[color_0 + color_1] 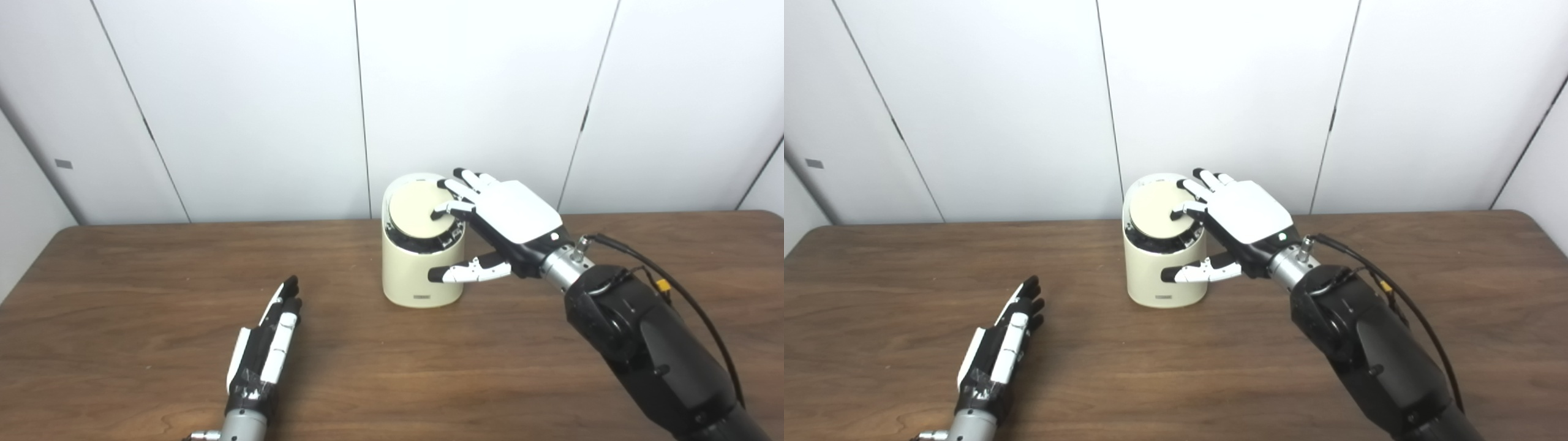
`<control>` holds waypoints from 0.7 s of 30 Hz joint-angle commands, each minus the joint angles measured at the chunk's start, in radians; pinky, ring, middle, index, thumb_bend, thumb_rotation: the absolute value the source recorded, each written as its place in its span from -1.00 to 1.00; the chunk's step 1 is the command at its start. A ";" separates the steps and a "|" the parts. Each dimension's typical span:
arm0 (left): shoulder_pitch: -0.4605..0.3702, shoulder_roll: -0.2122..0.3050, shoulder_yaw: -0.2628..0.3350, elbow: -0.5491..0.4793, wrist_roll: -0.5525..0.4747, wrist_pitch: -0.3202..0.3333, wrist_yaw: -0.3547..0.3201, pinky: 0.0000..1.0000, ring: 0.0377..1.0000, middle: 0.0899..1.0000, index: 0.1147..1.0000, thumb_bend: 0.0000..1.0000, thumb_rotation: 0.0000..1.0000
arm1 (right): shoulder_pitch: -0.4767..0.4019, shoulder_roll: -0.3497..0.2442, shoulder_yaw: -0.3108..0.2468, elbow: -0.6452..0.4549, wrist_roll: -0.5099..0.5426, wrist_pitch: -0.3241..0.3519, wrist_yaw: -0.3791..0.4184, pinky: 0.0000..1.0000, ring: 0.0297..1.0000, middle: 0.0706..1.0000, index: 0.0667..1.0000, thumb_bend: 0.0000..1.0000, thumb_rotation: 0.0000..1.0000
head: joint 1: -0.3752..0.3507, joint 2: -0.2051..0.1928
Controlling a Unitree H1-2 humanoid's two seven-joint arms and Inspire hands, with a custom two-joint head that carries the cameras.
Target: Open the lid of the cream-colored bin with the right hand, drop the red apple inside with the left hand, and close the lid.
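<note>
Reaching in from the lower right, the right hand (508, 226) sits over the top right side of the cream-colored bin (419, 269), palm down and fingers spread. Its fingertips (442, 212) lie on the round lid (419, 211), which is tilted, its near edge sunk into the bin's dark rim while the far edge sits higher against the bin's back wall. The thumb (468, 271) stretches out low and to the left, in front of the bin's right wall, pointing across its face; whether it touches the wall cannot be told. The hand grips nothing: fingers and thumb are apart, and the lid is only pressed from above. The white back of the hand faces up, the wrist bends down toward the black forearm (643, 355), and a black cable (686, 294) loops along the arm's outer side.

The bin stands upright on the brown wooden table (122, 288), near the far edge and a little right of centre, with a small label low on its front.

The left hand (266, 343) is held well apart from the bin, in the air over the near left of the table, turned on its edge with the fingers straight and close together, pointing away toward the wall. It holds nothing.

No red apple shows in either view. White wall panels (245, 104) stand behind the table.
</note>
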 commanded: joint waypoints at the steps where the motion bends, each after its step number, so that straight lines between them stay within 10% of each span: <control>1: -0.012 -0.003 -0.003 -0.005 -0.005 -0.016 -0.006 0.90 0.93 0.96 0.97 0.27 0.75 | -0.009 -0.005 0.016 -0.020 -0.006 -0.032 0.028 0.94 1.00 0.92 0.48 0.09 0.68 | 0.001 0.002; 21: -0.010 -0.017 -0.014 -0.021 0.007 -0.007 0.000 0.92 0.93 0.96 0.98 0.21 0.73 | -0.023 -0.039 0.086 0.004 -0.143 -0.055 0.096 1.00 1.00 1.00 0.41 0.07 0.74 | 0.009 0.014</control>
